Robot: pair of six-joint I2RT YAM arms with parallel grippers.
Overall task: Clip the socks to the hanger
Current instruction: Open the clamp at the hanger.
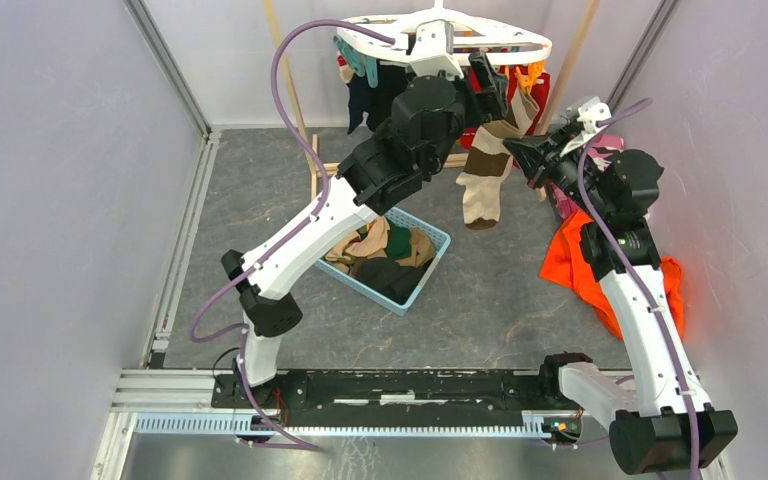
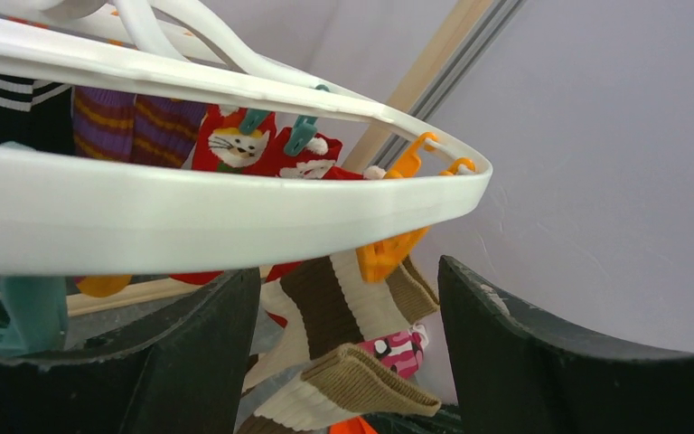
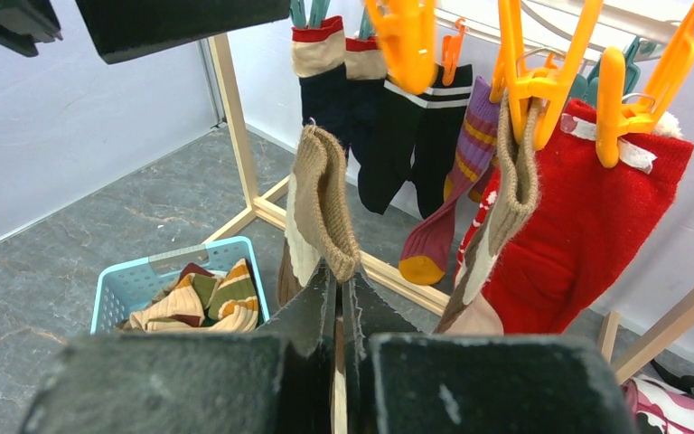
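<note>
A blue basket (image 1: 430, 275) (image 3: 108, 298) sits on the grey floor between the two arms, beside the foot of the wooden rack (image 3: 235, 117). It holds a loose heap of socks (image 1: 385, 250) (image 3: 203, 303): beige and brown striped ones on top, with green and dark ones among them. The hanger (image 1: 520, 42) (image 2: 190, 212) hangs above the far end of the floor with more pieces clipped on: a navy sock (image 3: 325, 81), a black pair with white bands (image 3: 416, 136), a purple sock (image 3: 474, 145) and a red sock (image 3: 587, 226). An orange clip (image 3: 542, 86) holds a brown striped sock (image 3: 506, 190) just beside the red one. The right gripper (image 3: 339, 280) (image 1: 513, 150) is pinched tight on the cuff of another striped sock (image 3: 321, 199), which stands up from its fingertips below the clips. The left gripper (image 2: 343, 271) is raised just under the hanger's rim, its fingers (image 2: 190, 362) spread wide and holding nothing. An orange cloth (image 1: 570, 260) and a pink garment (image 3: 678, 407) lie on the floor at the right.
</note>
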